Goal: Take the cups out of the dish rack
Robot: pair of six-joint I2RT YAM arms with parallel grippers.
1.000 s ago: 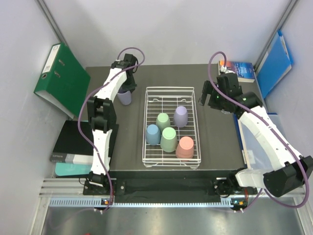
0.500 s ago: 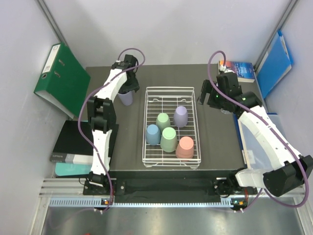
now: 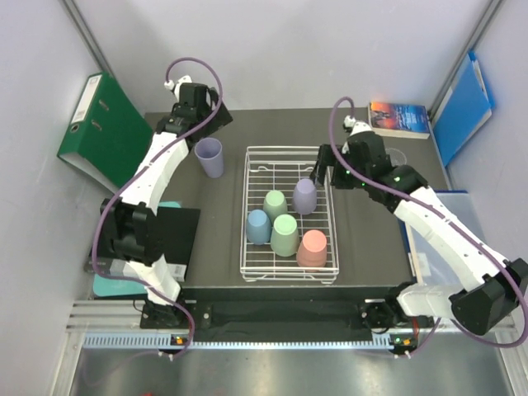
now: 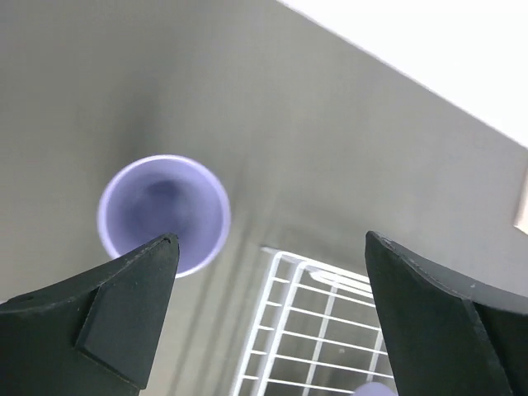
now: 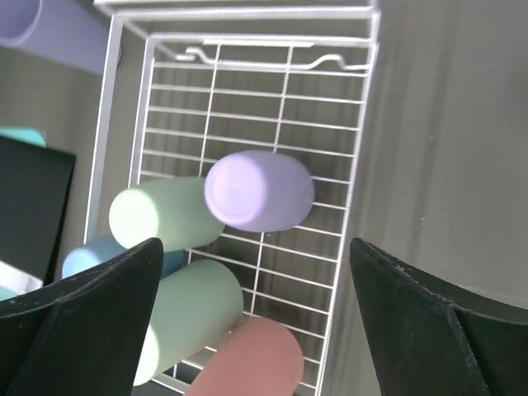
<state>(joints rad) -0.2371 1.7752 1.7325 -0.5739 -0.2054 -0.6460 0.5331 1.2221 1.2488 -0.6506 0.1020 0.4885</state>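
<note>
The white wire dish rack [image 3: 250,213] sits mid-table and holds several upside-down cups: lilac [image 3: 304,196], pale green [image 3: 275,204], blue [image 3: 258,227], mint green [image 3: 285,235] and pink [image 3: 312,247]. Another lilac cup [image 3: 209,157] stands upright on the table left of the rack, free of any grip. My left gripper [image 3: 200,115] hovers open above and behind it; its wrist view looks down into this cup [image 4: 163,213] past the rack corner [image 4: 285,272]. My right gripper [image 3: 324,167] hangs open over the rack's far right side, above the racked lilac cup [image 5: 260,190].
A green binder [image 3: 103,132] leans at the left wall. A black notebook [image 3: 136,239] lies beside the table's left edge. A book [image 3: 400,118] lies at the back right corner and a blue folder [image 3: 462,107] leans on the right wall.
The left gripper opened, let go of the lilac cup on the table and rose back to the far left. The right arm swung left over the rack.
</note>
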